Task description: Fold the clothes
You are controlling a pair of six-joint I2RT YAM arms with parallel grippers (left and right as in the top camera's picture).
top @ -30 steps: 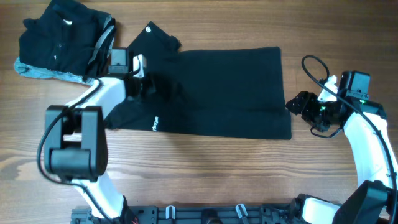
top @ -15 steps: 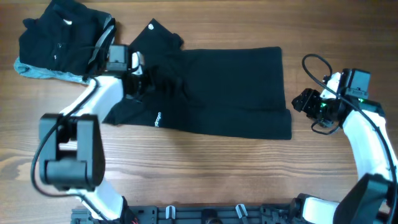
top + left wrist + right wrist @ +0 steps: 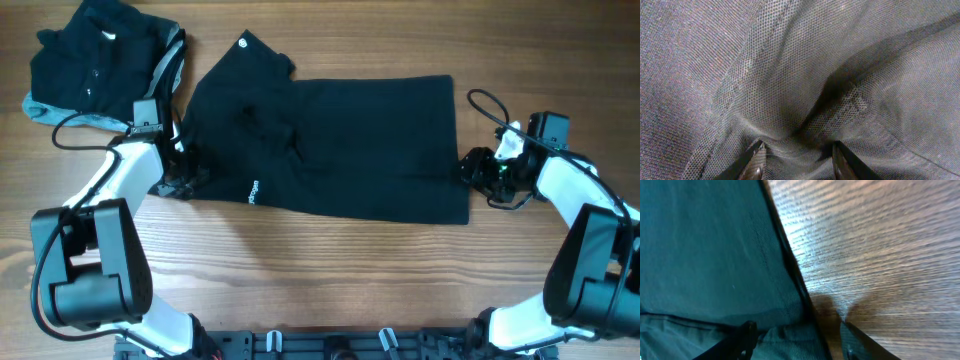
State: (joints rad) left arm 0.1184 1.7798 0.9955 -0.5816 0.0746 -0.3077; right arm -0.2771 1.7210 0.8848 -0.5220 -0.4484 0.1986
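Note:
A black shirt (image 3: pixel 340 140) lies spread flat across the middle of the table, with a small white logo (image 3: pixel 253 191) near its left end and a crumpled patch (image 3: pixel 265 125) near the collar. My left gripper (image 3: pixel 182 178) sits at the shirt's left edge. In the left wrist view the left gripper (image 3: pixel 798 165) is open, pressed down over bunched black fabric (image 3: pixel 805 90). My right gripper (image 3: pixel 476 170) is at the shirt's right hem. In the right wrist view the right gripper (image 3: pixel 797 342) is open and straddles the hem (image 3: pixel 790 260), one finger over cloth, one over wood.
A folded stack of black clothes (image 3: pixel 95 65) with a light grey-blue edge (image 3: pixel 55 113) sits at the back left, close to my left arm. Bare wooden table (image 3: pixel 320 270) runs along the front. A black cable (image 3: pixel 485 100) loops over my right wrist.
My left gripper let go near the collar, opened, and moved down-left to the shirt's left edge. My right gripper slid left onto the hem, its jaws narrowing a little.

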